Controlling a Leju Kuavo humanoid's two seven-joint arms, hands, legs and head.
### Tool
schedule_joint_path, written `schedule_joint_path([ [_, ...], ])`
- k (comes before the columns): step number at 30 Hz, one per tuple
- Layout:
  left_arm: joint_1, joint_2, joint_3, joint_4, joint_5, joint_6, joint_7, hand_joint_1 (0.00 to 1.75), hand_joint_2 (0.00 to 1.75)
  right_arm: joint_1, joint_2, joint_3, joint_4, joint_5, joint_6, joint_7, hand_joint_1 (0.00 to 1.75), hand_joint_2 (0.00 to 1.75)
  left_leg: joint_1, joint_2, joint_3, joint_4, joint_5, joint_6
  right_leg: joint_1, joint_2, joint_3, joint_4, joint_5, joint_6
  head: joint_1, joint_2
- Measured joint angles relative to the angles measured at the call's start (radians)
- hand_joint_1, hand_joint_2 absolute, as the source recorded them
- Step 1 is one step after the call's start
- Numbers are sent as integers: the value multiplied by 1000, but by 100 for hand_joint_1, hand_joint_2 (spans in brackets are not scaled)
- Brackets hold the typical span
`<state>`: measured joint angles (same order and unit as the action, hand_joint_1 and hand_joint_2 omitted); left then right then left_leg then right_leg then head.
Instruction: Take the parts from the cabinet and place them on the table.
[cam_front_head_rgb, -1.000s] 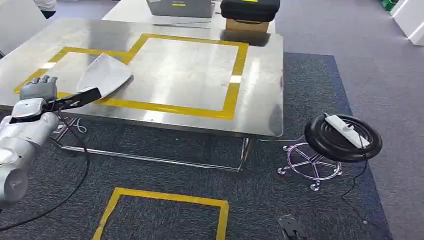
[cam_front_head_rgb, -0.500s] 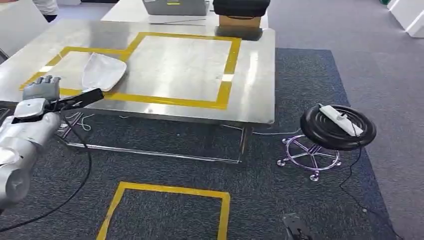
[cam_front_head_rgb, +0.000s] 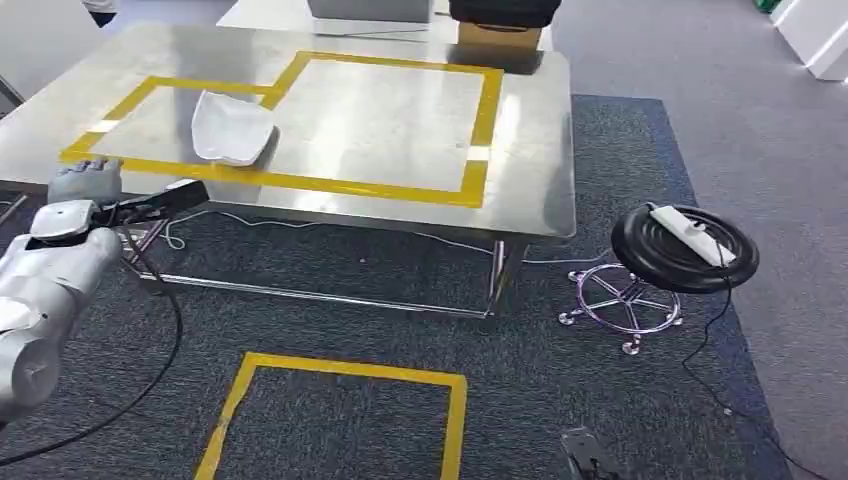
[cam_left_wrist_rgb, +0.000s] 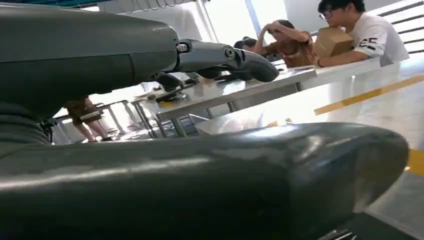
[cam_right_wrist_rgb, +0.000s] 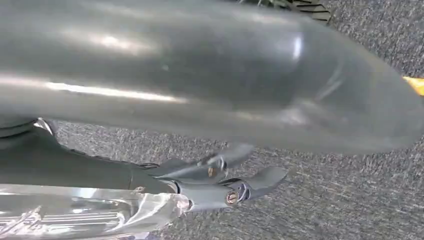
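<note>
A white curved part (cam_front_head_rgb: 232, 128) lies flat on the steel table (cam_front_head_rgb: 380, 120), inside the left yellow-taped rectangle. My left hand (cam_front_head_rgb: 90, 190) hovers at the table's front edge, short of the part and apart from it. In the left wrist view its fingers (cam_left_wrist_rgb: 225, 55) stretch out straight with nothing between them and the thumb (cam_left_wrist_rgb: 210, 175). My right hand (cam_right_wrist_rgb: 220, 185) hangs over grey carpet, fingers extended and nothing between them and the thumb. A shiny crinkled silvery surface (cam_right_wrist_rgb: 75, 215) sits beside those fingers; I cannot tell what it is.
A black round stool (cam_front_head_rgb: 685, 255) with a white power strip (cam_front_head_rgb: 695, 240) stands right of the table. A yellow taped square (cam_front_head_rgb: 340, 375) marks the carpet in front. A cardboard box (cam_front_head_rgb: 495, 35) sits at the table's far edge. People (cam_left_wrist_rgb: 360, 35) sit at another table.
The part was tilted at my left hand one second ago; it now lies flat on the table. My left hand has drawn back toward the front edge. The camera view shifted slightly.
</note>
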<state>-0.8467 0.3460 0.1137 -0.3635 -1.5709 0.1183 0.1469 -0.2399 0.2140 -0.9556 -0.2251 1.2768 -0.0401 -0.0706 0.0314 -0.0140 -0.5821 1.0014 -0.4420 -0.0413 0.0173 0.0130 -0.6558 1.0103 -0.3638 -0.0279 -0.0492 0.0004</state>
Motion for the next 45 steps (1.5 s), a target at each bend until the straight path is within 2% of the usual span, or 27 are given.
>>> schedule_joint_path([
  [1,0,0,0,0,0,0,0,0,0,0,0,0,0,0,0,0,0,0,-2,0,-4,0,3,5,0,0,-1,-2,5,-1,0,0],
  [3,0,0,0,0,0,0,0,0,0,1,0,0,0,-1,0,0,0,0,-4,0,-9,0,6,8,-2,-1,-4,-5,11,8,-1,0],
  [6,0,0,0,0,0,2,-8,0,0,1,0,0,0,-3,3,-1,0,0,-6,0,-12,1,7,10,-5,-1,-7,-6,14,16,-1,0],
  [7,0,0,0,0,0,2,-13,0,0,1,0,-1,0,-4,3,-1,0,0,-6,1,-12,1,7,10,-6,0,-7,-7,14,26,-1,0],
  [9,1,0,0,0,0,2,-30,0,0,1,0,-1,0,-4,5,-1,0,0,-7,1,-15,1,7,10,-10,0,-7,-11,14,61,-1,0],
  [10,3,0,0,0,0,1,-38,0,175,1,0,-1,0,-4,5,-1,0,0,-8,1,-16,1,8,10,-10,0,-8,-11,14,64,-2,0],
  [14,21,0,1,0,4,4,-45,0,175,1,0,-2,0,-2,3,0,0,0,-6,1,-18,1,12,6,-9,1,-13,-9,15,63,-2,0],
  [23,35,-1,5,1,13,0,-47,0,175,2,0,-2,0,0,3,0,0,0,-6,1,-20,1,13,4,-9,1,-17,-5,15,62,-2,0],
  [25,108,-8,55,9,18,-18,-47,0,175,8,0,-1,0,6,2,7,0,0,-6,1,-24,0,16,0,-9,2,-24,-1,17,58,-2,0],
  [38,225,-39,139,32,37,-38,-40,0,175,14,0,0,0,14,2,10,0,0,-5,1,-26,0,18,-1,-8,2,-26,0,18,55,-1,0],
  [42,309,-90,206,39,109,-28,-89,0,175,17,0,0,0,13,2,6,0,0,-6,1,-26,0,18,-1,-9,2,-26,0,18,55,-1,0],
  [45,401,-153,278,48,204,-28,-194,0,175,22,0,0,0,-3,-1,-7,0,0,-7,2,-26,0,17,0,-10,3,-27,-1,18,55,-2,0],
])
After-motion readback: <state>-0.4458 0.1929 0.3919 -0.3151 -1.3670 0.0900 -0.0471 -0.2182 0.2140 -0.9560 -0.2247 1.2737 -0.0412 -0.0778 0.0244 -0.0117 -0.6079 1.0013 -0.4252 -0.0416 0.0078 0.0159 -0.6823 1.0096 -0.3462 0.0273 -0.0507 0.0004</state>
